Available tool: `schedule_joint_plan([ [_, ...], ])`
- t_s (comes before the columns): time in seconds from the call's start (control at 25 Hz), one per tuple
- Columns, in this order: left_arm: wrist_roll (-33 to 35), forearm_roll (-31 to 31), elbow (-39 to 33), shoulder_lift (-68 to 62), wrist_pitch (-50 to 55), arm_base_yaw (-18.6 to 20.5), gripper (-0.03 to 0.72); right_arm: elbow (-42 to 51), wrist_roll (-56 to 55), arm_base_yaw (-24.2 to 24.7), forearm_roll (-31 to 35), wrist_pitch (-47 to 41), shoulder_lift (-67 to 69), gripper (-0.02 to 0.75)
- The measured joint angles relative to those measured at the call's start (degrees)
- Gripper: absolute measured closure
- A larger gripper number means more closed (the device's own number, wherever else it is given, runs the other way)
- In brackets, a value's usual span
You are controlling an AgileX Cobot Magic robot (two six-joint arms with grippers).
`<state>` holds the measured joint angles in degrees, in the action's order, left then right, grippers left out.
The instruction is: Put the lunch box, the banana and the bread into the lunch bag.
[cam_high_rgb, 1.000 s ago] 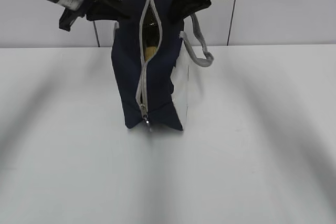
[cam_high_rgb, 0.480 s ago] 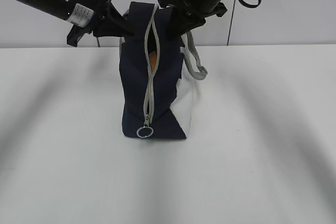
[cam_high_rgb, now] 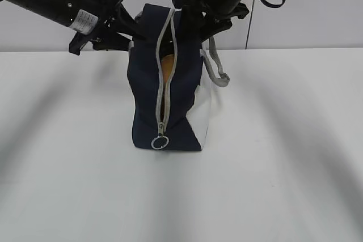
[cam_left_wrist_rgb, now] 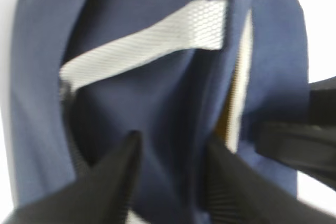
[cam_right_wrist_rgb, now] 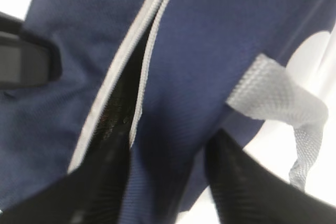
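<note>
The navy lunch bag stands upright on the white table, its white side panel to the right. Its grey zipper is open, with the ring pull at the bottom front. A golden-brown sliver, the bread, shows inside the slit and in the left wrist view. The lunch box and banana are hidden. My left gripper is letting go of the bag's top left fabric. My right gripper is opening, letting go of the top right wall.
A grey strap handle hangs off the bag's right side; it also shows in the right wrist view. The other strap lies across the left face. A grey wall and cables stand behind the table.
One second ago the bag hung tilted, barely touching the table. It now stands flat with the ring pull at the front, and the slit has widened slightly.
</note>
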<state>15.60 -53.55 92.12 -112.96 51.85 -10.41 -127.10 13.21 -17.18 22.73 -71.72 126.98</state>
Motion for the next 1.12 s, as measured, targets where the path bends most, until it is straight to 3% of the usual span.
schedule_joint_plan([
  [0.12, 0.0, 0.4, 0.2, 0.2, 1.5, 1.9, 0.270, 0.0, -0.1, 0.0, -2.3, 0.0, -1.7, 0.238],
  [0.24, 0.0, 1.8, 1.7, 1.7, 4.2, 3.7, 0.228, 0.0, -1.5, 0.0, -5.9, 0.0, -4.9, 0.200],
  [0.52, -1.7, 11.4, 6.4, 8.1, 13.6, 4.4, 0.217, 9.1, -2.3, -0.9, -14.5, 0.0, -15.8, 0.189],
  [0.8, -4.8, 19.8, 6.7, 14.1, 18.7, 4.4, 0.254, 18.1, -2.4, -7.5, -24.6, 0.0, -27.4, 0.190],
  [1.0, -5.3, 22.5, 6.7, 18.5, 19.1, 4.4, 0.267, 21.2, -2.4, -12.9, -27.6, -0.1, -32.4, 0.215],
  [1.12, -5.4, 22.6, 6.7, 21.2, 19.4, 4.4, 0.279, 24.9, -2.6, -13.4, -27.7, -0.1, -34.8, 0.244],
])
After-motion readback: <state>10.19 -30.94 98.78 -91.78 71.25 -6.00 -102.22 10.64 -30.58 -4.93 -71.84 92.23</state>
